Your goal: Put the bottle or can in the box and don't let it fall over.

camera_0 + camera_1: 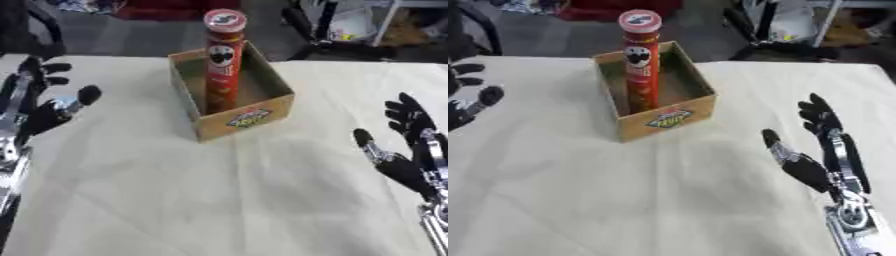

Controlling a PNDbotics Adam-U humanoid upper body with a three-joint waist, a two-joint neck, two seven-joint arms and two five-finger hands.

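Task looks done: can [223,60] upright inside box [249,117] upper centre, left hand [39,107] and right hand [820,155] at frame edges, fingers apart, holding nothing.

The left robot hand [44,107] and right robot hand [820,150] hover apart, fingers spread, holding nothing.

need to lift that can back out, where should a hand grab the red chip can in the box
Grip the red chip can on its upper half, which stands upright well above the box walls. Come in level from its right side with the right hand; the lower part is walled in.
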